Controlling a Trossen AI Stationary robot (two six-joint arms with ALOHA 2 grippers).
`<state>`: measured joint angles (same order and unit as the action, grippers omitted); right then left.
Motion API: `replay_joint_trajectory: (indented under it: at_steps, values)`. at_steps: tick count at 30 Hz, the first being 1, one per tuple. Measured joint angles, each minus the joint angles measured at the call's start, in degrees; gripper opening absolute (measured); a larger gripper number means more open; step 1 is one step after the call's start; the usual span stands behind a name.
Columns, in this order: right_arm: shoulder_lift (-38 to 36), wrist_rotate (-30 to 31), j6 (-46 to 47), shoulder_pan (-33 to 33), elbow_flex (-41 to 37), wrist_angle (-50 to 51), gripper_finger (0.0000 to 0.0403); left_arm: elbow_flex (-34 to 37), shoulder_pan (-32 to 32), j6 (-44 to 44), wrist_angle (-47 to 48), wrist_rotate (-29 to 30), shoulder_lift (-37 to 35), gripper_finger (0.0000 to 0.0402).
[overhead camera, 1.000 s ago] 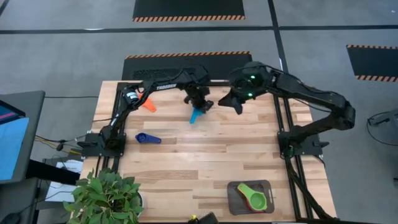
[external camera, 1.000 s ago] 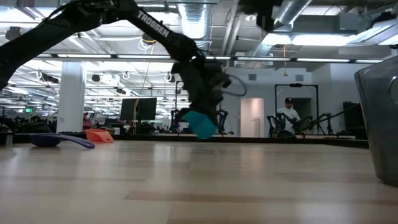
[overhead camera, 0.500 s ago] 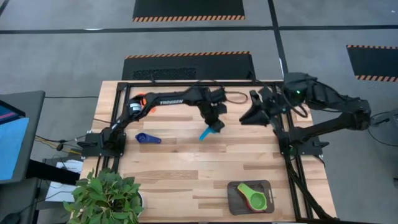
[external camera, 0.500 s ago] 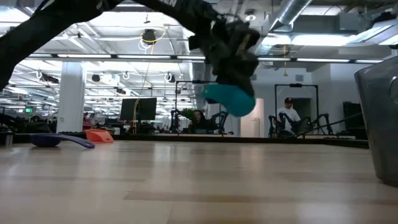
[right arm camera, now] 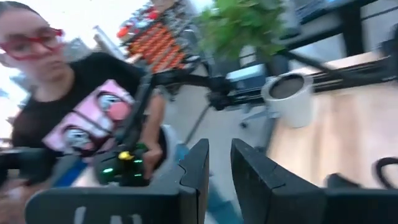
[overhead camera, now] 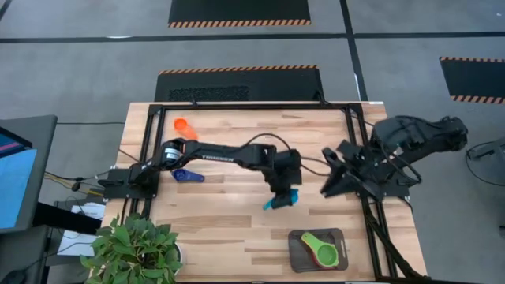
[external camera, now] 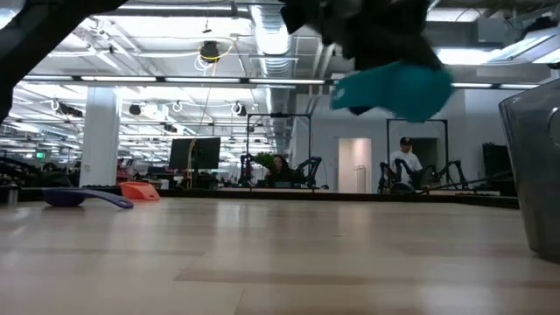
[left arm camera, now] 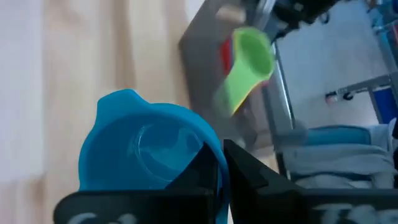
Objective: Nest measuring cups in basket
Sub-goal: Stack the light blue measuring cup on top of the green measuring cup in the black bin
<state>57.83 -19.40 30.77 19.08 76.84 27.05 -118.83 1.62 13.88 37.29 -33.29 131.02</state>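
Note:
My left gripper point(overhead camera: 282, 194) is over the table's middle, shut on a light blue measuring cup point(overhead camera: 276, 202) that shows large in the left wrist view point(left arm camera: 144, 149) and high in the low view point(external camera: 394, 87). The dark grey basket point(overhead camera: 298, 256) sits near the near edge, to the right, with green point(overhead camera: 312, 239), yellow and red point(overhead camera: 327, 257) cups nested in it. The orange cup point(overhead camera: 183, 126) and the dark blue cup point(overhead camera: 186, 175) lie on the table's left part. My right gripper point(overhead camera: 328, 175) is open, drawn back by the right edge and holding nothing. My left gripper pinches a thin blue part at the side of the cup's bowl point(left arm camera: 219, 163) between its two fingers point(left arm camera: 249, 177); handle or rim, I cannot tell. The cup is lifted clear of the table, and its hollow faces the wrist camera.
A potted plant point(overhead camera: 134, 248) stands at the near left corner. Black frame rails point(overhead camera: 237, 105) run along the far, left and right sides. A person point(right arm camera: 81, 118) shows beyond the table in the right wrist view. Bare wood point(overhead camera: 229, 225) lies between the cup and the basket.
My left gripper has carried the light blue cup from the table's far middle toward the near edge and the right, closer to the basket, and higher above the table. My right arm has pulled back from the far middle to the right edge.

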Motion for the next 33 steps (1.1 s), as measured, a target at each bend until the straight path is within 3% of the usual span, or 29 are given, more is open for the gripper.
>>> replay_joint_trajectory:
  at_steps: [11, 22, 33]
  values:
    - [-0.1, 0.0, 8.2, 12.5, 0.0, -0.1, 0.0092, 0.0, 5.9, 13.7, -25.8, 11.8, 0.1, 0.0000]
    - [-0.1, 0.0, 3.4, 21.2, 0.0, -5.1, 0.0092, 0.0, 12.3, 13.1, -30.0, 32.0, 0.4, 0.0000]
    - [-0.1, 0.0, -13.1, 25.6, 0.0, -20.5, 0.0092, 0.0, 16.2, 11.1, -30.4, 35.9, 0.4, 0.0000]
